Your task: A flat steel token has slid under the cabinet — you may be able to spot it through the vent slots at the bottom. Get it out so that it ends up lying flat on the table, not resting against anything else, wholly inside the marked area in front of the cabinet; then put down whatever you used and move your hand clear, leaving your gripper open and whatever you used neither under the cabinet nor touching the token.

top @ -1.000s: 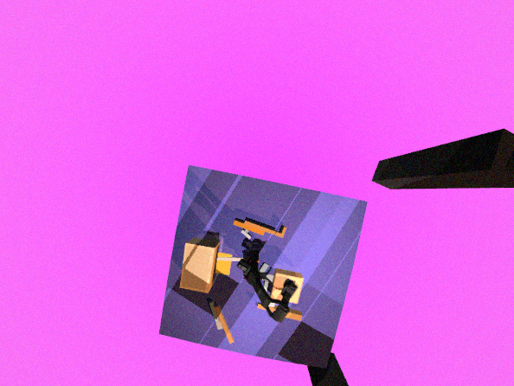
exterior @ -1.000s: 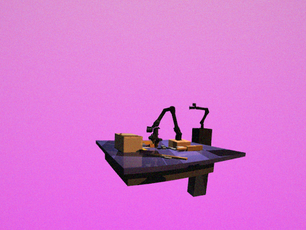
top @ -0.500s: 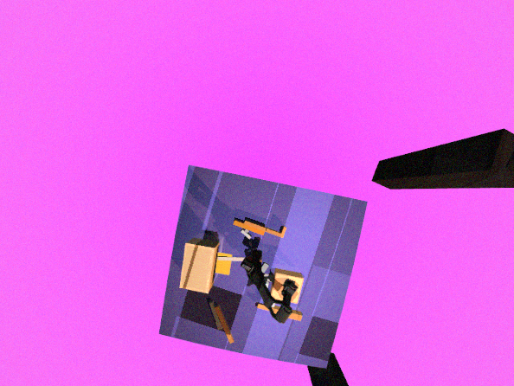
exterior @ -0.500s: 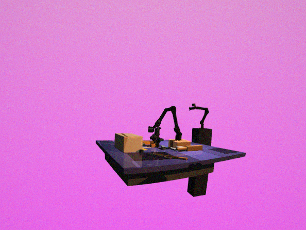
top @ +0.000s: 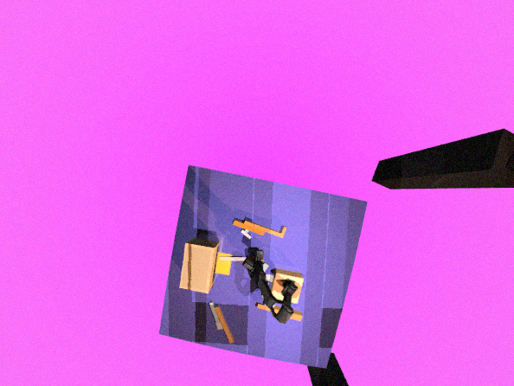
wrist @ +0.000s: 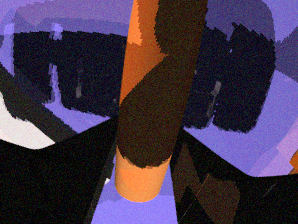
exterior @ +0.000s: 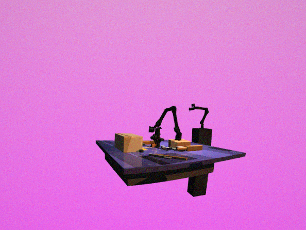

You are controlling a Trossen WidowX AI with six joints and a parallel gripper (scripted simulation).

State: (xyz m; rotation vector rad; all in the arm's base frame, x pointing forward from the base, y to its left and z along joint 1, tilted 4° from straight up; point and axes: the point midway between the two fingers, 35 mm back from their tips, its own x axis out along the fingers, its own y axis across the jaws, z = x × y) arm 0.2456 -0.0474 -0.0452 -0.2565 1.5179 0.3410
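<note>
The tan cabinet (top: 199, 268) (exterior: 132, 144) stands at the left of the table. The yellow marked area (top: 223, 268) (exterior: 145, 149) lies in front of it. My gripper (top: 252, 260) (exterior: 157, 146) (wrist: 145, 127) is shut on an orange round handle (wrist: 142, 182), low over the table. A pale rod (top: 233, 259) reaches from the gripper across the yellow area to the cabinet's front edge; it looks like part of the held tool. A small dark block (exterior: 141, 150) shows at the cabinet's near bottom corner; I cannot tell what it is. The steel token cannot be made out in any view.
An orange hooked tool (top: 255, 228) and a small white piece (top: 246, 234) lie on one side of the arm. An orange bar (top: 224, 324) (exterior: 179, 157) and a grey strip (top: 215, 315) lie on the other. Pale pieces and another orange bar (exterior: 194, 147) lie near the arm's base block (exterior: 177, 143).
</note>
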